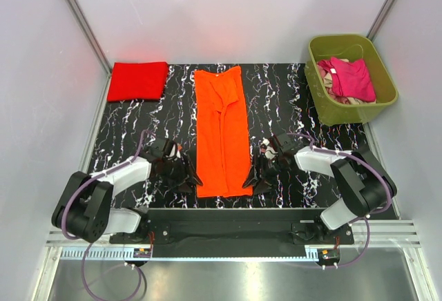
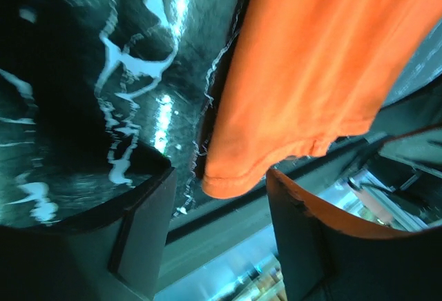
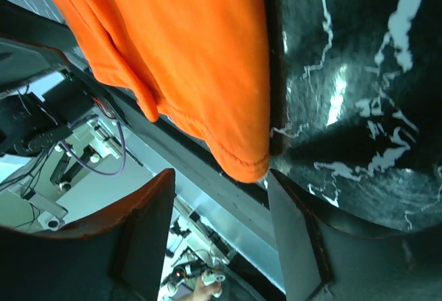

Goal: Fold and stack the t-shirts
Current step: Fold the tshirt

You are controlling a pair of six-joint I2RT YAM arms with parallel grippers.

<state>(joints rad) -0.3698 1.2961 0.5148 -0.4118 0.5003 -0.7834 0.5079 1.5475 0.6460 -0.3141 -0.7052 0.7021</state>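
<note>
A bright orange t-shirt (image 1: 222, 132) lies on the black marble table (image 1: 290, 101), folded into a long narrow strip running from back to front. My left gripper (image 1: 188, 177) sits at the strip's near left corner, and my right gripper (image 1: 257, 179) sits at its near right corner. In the left wrist view the left gripper (image 2: 219, 208) is open, with the orange hem corner (image 2: 228, 180) just ahead of the gap. The right wrist view shows the right gripper (image 3: 221, 187) open too, the orange corner (image 3: 245, 163) just beyond its fingertips. A red t-shirt (image 1: 138, 80) lies folded at the back left.
An olive-green tub (image 1: 387, 97) stands at the back right, holding a magenta pink shirt (image 1: 353, 79) and beige cloth (image 1: 338, 97). The table's front edge and a metal rail (image 1: 228, 215) run just below both grippers. Grey walls enclose the sides and back.
</note>
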